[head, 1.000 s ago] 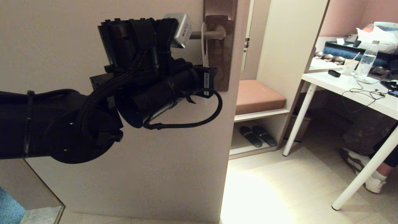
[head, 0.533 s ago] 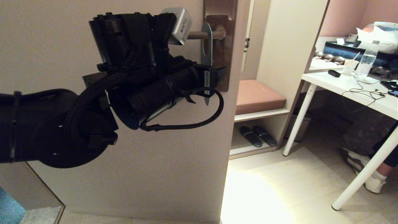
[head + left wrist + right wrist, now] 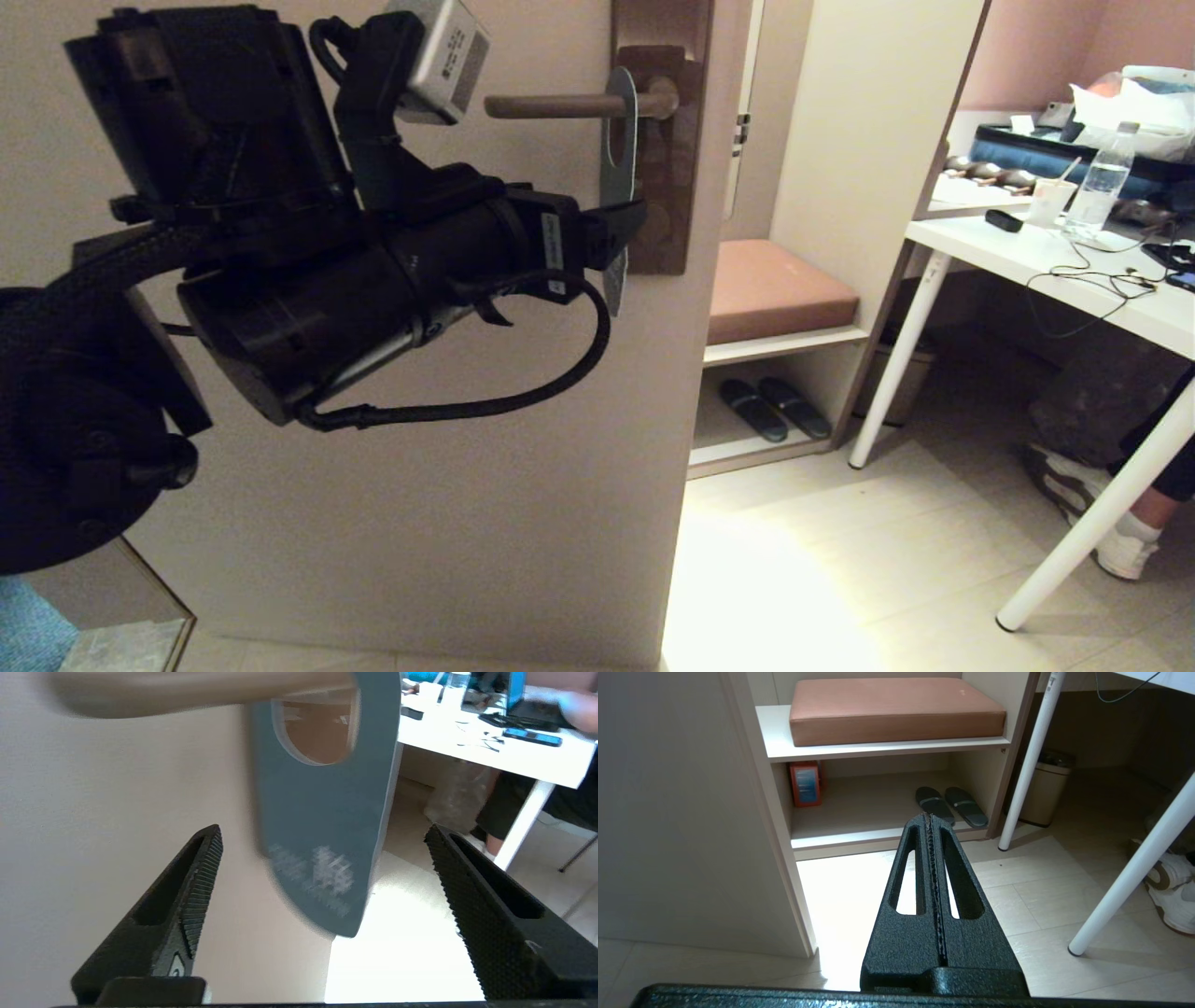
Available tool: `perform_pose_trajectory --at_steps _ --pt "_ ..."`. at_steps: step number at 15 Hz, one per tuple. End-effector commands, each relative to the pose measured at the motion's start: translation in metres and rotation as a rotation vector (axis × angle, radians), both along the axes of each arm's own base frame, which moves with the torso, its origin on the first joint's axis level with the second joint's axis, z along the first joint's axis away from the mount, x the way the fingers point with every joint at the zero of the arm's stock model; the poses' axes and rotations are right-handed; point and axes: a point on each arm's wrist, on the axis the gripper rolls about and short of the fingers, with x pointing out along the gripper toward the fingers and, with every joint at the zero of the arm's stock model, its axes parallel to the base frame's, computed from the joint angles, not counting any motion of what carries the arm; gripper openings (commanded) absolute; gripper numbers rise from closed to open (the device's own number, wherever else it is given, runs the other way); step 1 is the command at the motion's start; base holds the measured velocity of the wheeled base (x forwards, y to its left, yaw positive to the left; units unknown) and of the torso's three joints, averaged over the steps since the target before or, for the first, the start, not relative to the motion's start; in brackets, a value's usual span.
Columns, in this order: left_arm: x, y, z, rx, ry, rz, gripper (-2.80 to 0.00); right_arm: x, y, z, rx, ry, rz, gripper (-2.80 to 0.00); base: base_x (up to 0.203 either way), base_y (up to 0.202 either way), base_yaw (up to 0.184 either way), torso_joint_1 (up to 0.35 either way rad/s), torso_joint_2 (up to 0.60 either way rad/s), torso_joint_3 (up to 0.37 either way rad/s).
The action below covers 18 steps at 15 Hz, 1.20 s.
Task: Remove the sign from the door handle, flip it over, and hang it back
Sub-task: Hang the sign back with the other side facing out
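The sign (image 3: 618,159) hangs by its oval hole on the door handle (image 3: 560,105), close to the brown backplate (image 3: 667,196). In the left wrist view its blue face (image 3: 322,812) with blurred white lettering faces the camera, under the handle (image 3: 187,690). My left gripper (image 3: 611,238) is open just in front of the sign's lower part. Its fingers (image 3: 201,877) stand wide apart on either side of the card and do not touch it. My right gripper (image 3: 928,816) is shut on nothing, low over the floor, out of the head view.
The beige door (image 3: 420,485) fills the left. Past its edge stands a shelf unit with a pink cushion (image 3: 775,289) and slippers (image 3: 775,408). A white table (image 3: 1074,285) with a bottle (image 3: 1102,191) and a person's shoe (image 3: 1120,551) are at the right.
My left gripper has opened and let go of the sign, then drawn back to the left. The sign, edge-on before, now hangs with its blue face showing.
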Motion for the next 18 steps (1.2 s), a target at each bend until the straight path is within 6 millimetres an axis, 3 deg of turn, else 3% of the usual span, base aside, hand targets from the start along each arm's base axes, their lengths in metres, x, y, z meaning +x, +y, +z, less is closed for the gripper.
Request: perform_pose_trajectory --at_steps 1,3,4,5,9,18 --pt "-0.008 0.018 0.007 -0.021 -0.02 0.026 0.0 0.0 0.0 0.0 0.0 -0.001 0.001 -2.8 0.0 0.0 0.0 0.0 0.0 0.0" --pt "-0.007 0.022 0.007 -0.022 -0.021 0.039 0.0 0.0 0.0 0.0 0.0 -0.001 0.001 -2.8 0.0 0.0 0.0 0.0 0.0 0.0" --pt "-0.006 0.023 0.008 -0.022 -0.021 0.043 -0.4 0.0 0.0 0.0 0.0 -0.001 0.001 -2.8 0.0 0.0 0.0 0.0 0.0 0.0" --pt "-0.005 0.023 0.007 -0.02 -0.019 0.044 -2.8 0.0 0.0 0.0 0.0 -0.001 0.001 -2.8 0.0 0.0 0.0 0.0 0.0 0.0" --pt "0.002 0.017 0.0 -0.003 -0.002 0.04 -2.8 0.0 0.0 0.0 0.0 -0.001 0.001 -2.8 0.0 0.0 0.0 0.0 0.0 0.0" --pt "0.039 -0.011 -0.005 0.004 0.002 0.033 -2.8 0.0 0.0 0.0 0.0 -0.001 0.001 -2.8 0.0 0.0 0.0 0.0 0.0 0.0"
